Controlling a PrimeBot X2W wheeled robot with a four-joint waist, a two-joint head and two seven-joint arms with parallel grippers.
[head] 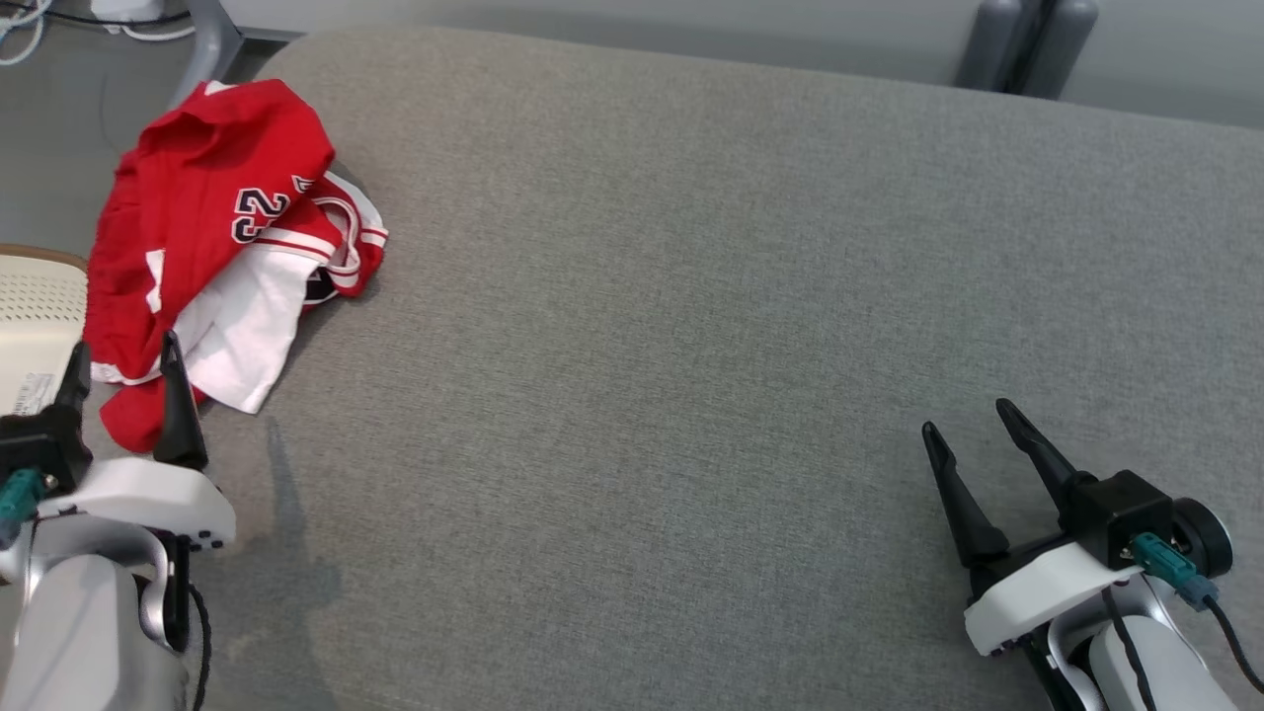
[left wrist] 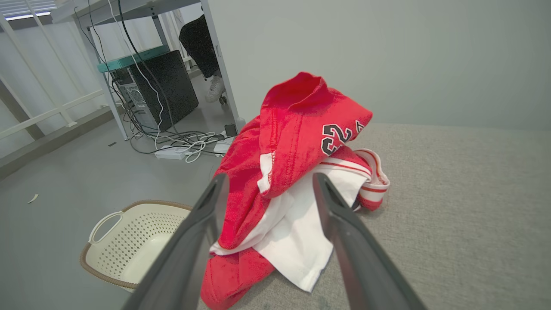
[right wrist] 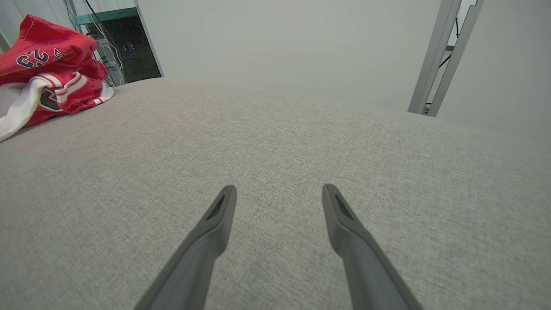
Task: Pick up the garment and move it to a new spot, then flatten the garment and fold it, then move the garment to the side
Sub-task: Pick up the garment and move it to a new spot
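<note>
The garment (head: 217,237) is a red and white jersey with a dark number, lying crumpled at the far left edge of the grey padded surface (head: 691,296), partly hanging over that edge. My left gripper (head: 123,355) stands open just short of its near end, nothing between the fingers; the left wrist view shows the garment (left wrist: 297,142) straight ahead past the open fingers (left wrist: 211,202). My right gripper (head: 968,415) is open at the lower right over bare fabric, far from the garment (right wrist: 47,73), its fingers (right wrist: 221,211) empty.
A cream perforated basket (left wrist: 129,241) sits on the floor left of the surface, below the garment's hanging part. A desk leg, a computer tower (left wrist: 159,86) and loose cables (left wrist: 181,144) stand beyond it. A metal frame (right wrist: 439,56) rises past the far right edge.
</note>
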